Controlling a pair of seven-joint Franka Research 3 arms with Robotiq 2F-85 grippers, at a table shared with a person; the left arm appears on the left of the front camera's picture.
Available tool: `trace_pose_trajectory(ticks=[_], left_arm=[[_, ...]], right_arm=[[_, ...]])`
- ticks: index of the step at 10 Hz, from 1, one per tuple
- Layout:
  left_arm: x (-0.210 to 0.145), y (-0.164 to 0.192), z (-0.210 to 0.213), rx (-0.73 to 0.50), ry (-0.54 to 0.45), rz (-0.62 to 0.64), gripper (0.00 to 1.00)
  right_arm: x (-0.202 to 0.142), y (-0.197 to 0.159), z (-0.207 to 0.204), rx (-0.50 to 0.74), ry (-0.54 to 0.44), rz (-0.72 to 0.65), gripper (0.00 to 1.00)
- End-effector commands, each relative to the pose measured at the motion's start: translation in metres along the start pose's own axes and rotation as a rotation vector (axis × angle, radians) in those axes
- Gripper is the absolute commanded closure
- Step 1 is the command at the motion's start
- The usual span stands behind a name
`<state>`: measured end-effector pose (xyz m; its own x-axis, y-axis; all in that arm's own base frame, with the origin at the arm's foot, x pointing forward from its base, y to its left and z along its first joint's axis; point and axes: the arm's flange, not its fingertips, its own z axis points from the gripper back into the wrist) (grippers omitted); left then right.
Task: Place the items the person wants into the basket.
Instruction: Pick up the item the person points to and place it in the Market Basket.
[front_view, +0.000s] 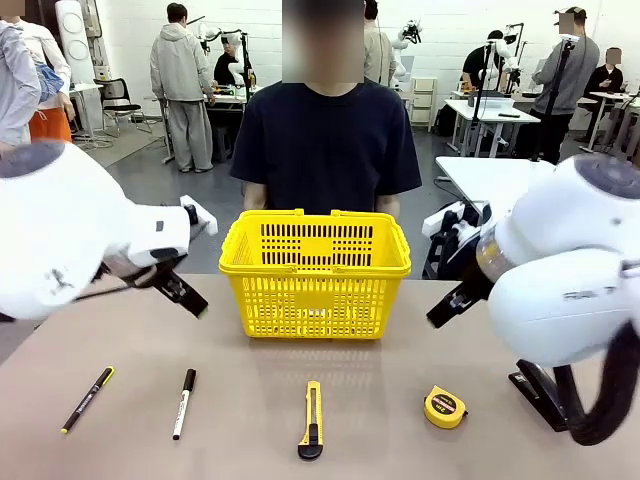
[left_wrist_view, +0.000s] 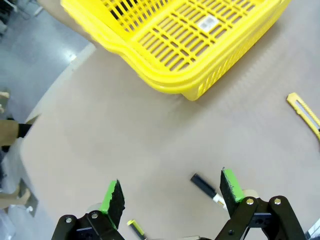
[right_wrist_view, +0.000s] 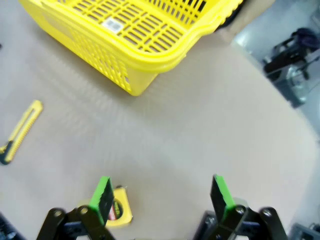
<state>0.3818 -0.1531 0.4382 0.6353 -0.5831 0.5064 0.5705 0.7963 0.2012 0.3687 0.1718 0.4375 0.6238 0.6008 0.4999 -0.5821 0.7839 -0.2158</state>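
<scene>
Knife (front_view: 313, 420), pen (front_view: 88, 400), marker (front_view: 184, 403), tape (front_view: 444, 407) outside basket (front_view: 315, 300); left gripper (left_wrist_view: 171, 187), right gripper (right_wrist_view: 160, 189) wide open, empty.

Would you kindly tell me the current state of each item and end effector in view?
basket: upright, handles folded down
black pen: lying flat
white marker: capped, lying flat
utility knife: lying flat, no blade showing
tape measure: lying flat, tape retracted
left end effector: open, empty
right end effector: open, empty

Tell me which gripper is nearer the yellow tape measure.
Right. The right gripper hangs open above the tape measure, which shows by one of its fingers in the wrist view. The left gripper hangs open over the marker and pen, well off to the other side.
</scene>
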Motion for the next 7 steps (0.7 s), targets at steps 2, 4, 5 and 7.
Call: trace_pose_trajectory(ticks=[2, 4, 5, 7], left_arm=[[-0.01, -0.003, 0.113, 0.13, -0.029, -0.02, 0.0], [0.003, -0.003, 0.163, 0.163, -0.047, -0.051, 0.0], [0.008, -0.004, 0.18, 0.172, -0.058, -0.058, 0.0], [0.009, -0.005, 0.197, 0.188, -0.074, -0.055, 0.0]], right_arm=[[-0.033, 0.006, 0.111, -0.13, 0.032, -0.047, 0.0], [-0.026, 0.011, 0.17, -0.196, 0.012, -0.055, 0.0], [-0.023, 0.02, 0.195, -0.235, -0.017, -0.047, 0.0], [-0.023, 0.034, 0.22, -0.285, -0.055, -0.026, 0.0]])
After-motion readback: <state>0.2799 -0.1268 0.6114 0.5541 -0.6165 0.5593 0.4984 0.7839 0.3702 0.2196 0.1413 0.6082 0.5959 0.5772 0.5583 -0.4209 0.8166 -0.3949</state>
